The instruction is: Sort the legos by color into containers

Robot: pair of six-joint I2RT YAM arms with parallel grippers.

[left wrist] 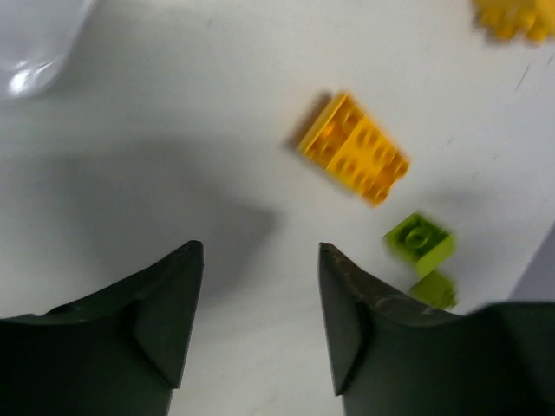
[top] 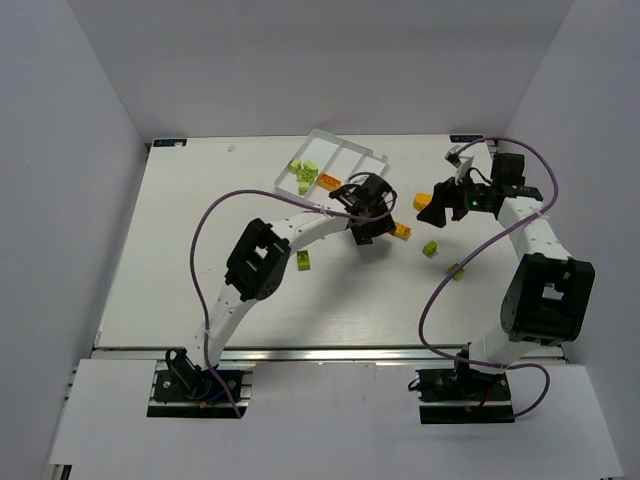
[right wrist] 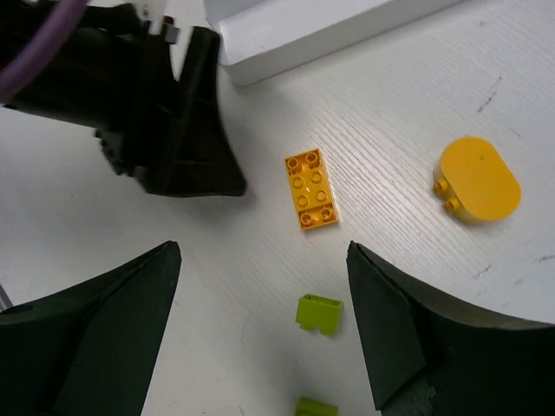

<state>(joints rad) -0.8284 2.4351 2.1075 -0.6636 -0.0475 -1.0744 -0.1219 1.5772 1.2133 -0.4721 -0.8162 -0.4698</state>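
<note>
The white tray [top: 345, 152] stands at the back and holds yellow-green bricks [top: 303, 172] and an orange brick [top: 328, 182]. On the table lie an orange brick [top: 402, 232], an orange disc [top: 423, 205], and yellow-green bricks [top: 430, 248] [top: 456, 270] [top: 301, 260]. My left gripper [top: 372, 228] is open and empty, just left of the orange brick [left wrist: 354, 149]; its fingers [left wrist: 165, 303] hover over bare table. My right gripper [top: 440, 207] is open and empty above a yellow-green brick [right wrist: 318, 312], with the orange brick [right wrist: 310, 190] and the disc [right wrist: 477, 179] ahead of it.
The left gripper's black body [right wrist: 165, 113] shows close by in the right wrist view, next to the tray's edge [right wrist: 303, 30]. Two yellow-green bricks [left wrist: 420, 238] [left wrist: 434, 289] lie right of the left fingers. Purple cables loop over both arms.
</note>
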